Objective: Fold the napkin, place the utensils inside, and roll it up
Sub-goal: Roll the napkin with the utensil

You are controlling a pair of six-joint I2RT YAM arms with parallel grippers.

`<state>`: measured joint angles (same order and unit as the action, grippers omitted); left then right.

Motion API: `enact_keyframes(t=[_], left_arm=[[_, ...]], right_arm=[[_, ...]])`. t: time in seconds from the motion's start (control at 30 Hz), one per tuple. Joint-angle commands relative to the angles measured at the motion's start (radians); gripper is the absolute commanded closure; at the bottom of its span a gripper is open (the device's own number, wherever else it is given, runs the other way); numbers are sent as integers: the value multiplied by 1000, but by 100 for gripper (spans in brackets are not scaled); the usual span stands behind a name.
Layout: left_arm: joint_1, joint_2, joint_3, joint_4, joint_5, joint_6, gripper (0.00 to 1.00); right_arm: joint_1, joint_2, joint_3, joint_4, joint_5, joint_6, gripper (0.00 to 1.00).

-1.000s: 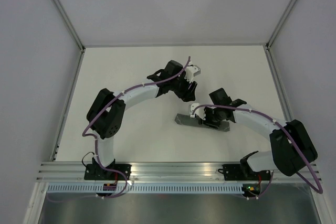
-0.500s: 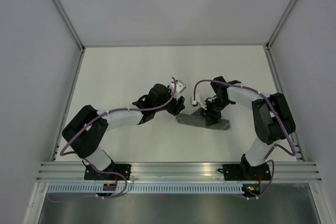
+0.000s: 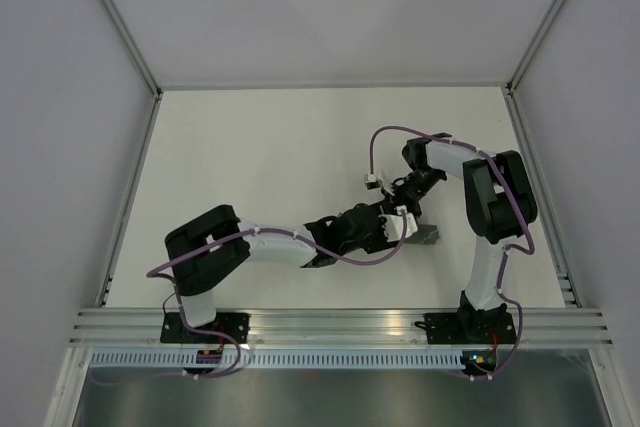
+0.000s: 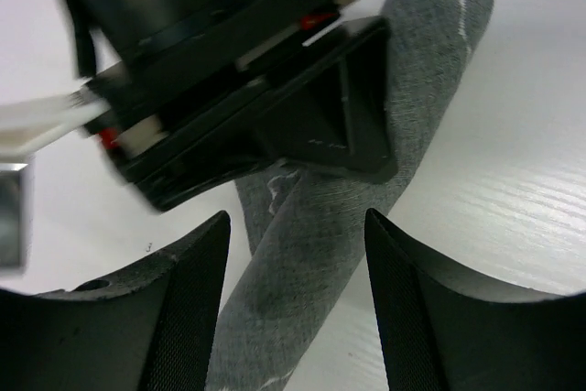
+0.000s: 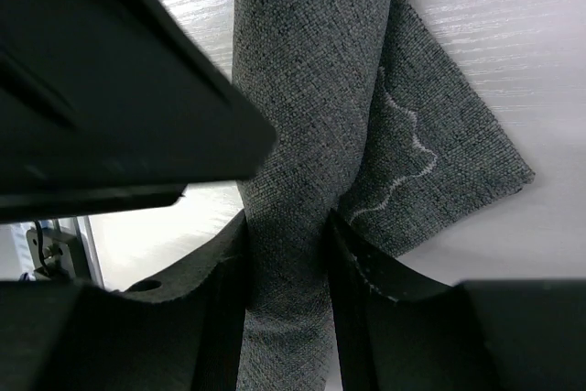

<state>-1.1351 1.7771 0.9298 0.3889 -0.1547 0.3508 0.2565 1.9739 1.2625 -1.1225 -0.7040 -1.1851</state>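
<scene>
The napkin (image 4: 311,254) is a dark grey rolled tube lying on the white table; only its right end (image 3: 428,236) shows in the top view. My right gripper (image 5: 288,244) is shut on the napkin roll (image 5: 293,135), both fingers pressed against the cloth, and a loose hemmed corner (image 5: 430,162) fans out beside it. My left gripper (image 4: 295,254) straddles the same roll, open, with white table showing between each finger and the cloth. The two grippers are close together, the right gripper (image 4: 229,89) just beyond the left one. The utensils are out of view.
The left arm (image 3: 270,244) stretches low across the table's near middle. The right arm (image 3: 490,197) stands folded at the right. Metal frame rails (image 3: 330,325) line the near edge, and grey walls close in the table's sides and back.
My left arm has swung from the table's middle down and to the right, bringing its gripper over the roll. The right arm has folded in closer, still gripping the napkin.
</scene>
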Motion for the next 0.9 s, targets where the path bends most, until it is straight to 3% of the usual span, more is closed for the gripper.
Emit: enact_keyframes(t=[0.0, 0.43, 0.63, 0.67, 0.87], left_arm=[[-34, 59, 75, -53, -34, 174, 34], [-32, 208, 152, -90, -8, 257, 39], [-28, 222, 155, -128, 30, 254, 69], [-28, 223, 159, -140, 38, 252, 73], [-17, 225, 179, -226, 104, 232, 83]], right_arm=[[-13, 39, 40, -22, -18, -50, 57], [-29, 98, 95, -53, -23, -45, 57], [-36, 92, 107, -48, -23, -22, 55], [-37, 86, 107, -46, -25, -18, 50], [-57, 13, 110, -10, -31, 45, 37]])
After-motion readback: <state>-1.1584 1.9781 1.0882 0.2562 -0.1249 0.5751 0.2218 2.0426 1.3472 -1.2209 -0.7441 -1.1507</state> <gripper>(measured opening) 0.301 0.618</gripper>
